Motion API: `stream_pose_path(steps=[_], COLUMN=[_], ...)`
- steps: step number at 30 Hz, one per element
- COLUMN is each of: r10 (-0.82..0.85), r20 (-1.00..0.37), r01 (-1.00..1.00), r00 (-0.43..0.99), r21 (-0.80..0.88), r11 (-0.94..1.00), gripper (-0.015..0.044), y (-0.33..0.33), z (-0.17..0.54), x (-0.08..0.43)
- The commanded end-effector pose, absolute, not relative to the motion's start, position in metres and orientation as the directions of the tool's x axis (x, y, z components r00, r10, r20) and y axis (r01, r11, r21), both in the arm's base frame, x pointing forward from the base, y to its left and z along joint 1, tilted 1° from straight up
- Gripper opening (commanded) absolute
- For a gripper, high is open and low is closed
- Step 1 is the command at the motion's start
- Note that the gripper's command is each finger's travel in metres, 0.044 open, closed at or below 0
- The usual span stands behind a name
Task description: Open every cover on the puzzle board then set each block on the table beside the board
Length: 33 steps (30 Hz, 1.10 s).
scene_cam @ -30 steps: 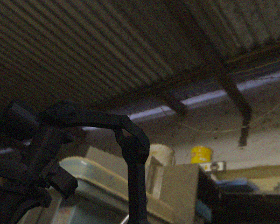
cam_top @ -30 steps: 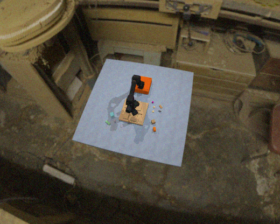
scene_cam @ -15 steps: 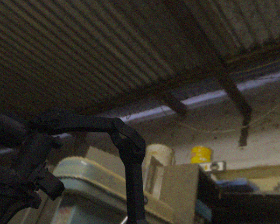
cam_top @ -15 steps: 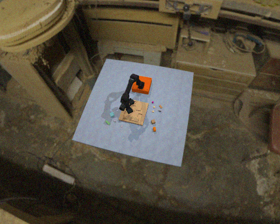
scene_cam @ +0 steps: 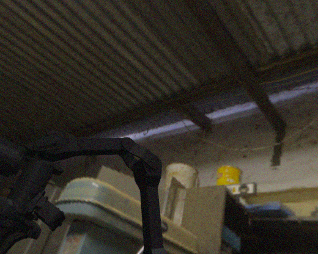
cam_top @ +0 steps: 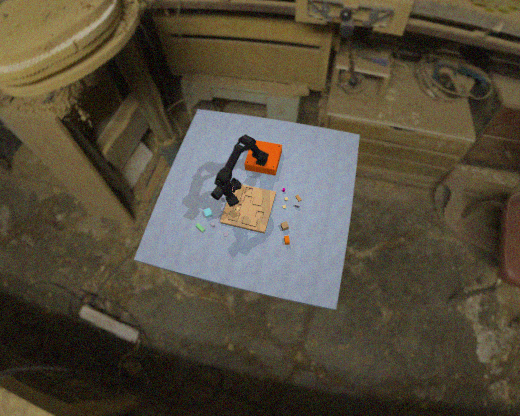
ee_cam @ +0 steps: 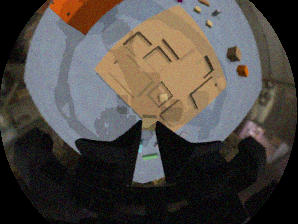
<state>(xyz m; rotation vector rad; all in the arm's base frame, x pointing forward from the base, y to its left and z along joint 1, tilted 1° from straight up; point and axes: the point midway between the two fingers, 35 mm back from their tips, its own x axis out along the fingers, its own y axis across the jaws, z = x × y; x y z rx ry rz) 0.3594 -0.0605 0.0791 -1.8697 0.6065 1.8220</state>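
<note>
The wooden puzzle board (cam_top: 267, 200) (ee_cam: 192, 62) lies on the blue-grey mat. Its face shows several dark outlines of wells and tracks; which covers are open is hard to tell. A small pale piece (ee_cam: 163, 97) shows inside a square outline near the board's edge in the wrist view. My gripper (ee_cam: 148, 123) is shut on a small tan block (ee_cam: 149, 120) at its fingertips, above the board's left side. A brown block (cam_top: 284, 226) (ee_cam: 233, 54) and an orange block (cam_top: 287, 240) (ee_cam: 242, 71) lie right of the board. A cyan block (cam_top: 207, 212) and a green block (cam_top: 200, 228) (ee_cam: 150, 157) lie to its left.
A large orange box (cam_top: 270, 152) (ee_cam: 80, 17) stands behind the board, by the arm's base. A magenta piece (cam_top: 283, 190) and several small tan and grey pieces lie right of the board. Small cyan and green pieces lie at its front left. The exterior view shows only the arm and background.
</note>
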Motion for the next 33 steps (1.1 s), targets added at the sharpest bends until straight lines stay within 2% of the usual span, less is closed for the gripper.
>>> stream_pose_path(steps=[1,33], r10=[0.002,-0.005], r20=[-1.000,-1.000], r01=[-0.600,-0.601], r00=[0.024,0.019], r21=[-0.016,-0.007], r11=[-0.800,-0.800], gripper=[0.0080,0.0080], y=[-0.074,-0.183], z=[0.078,0.076], x=[0.354,0.301])
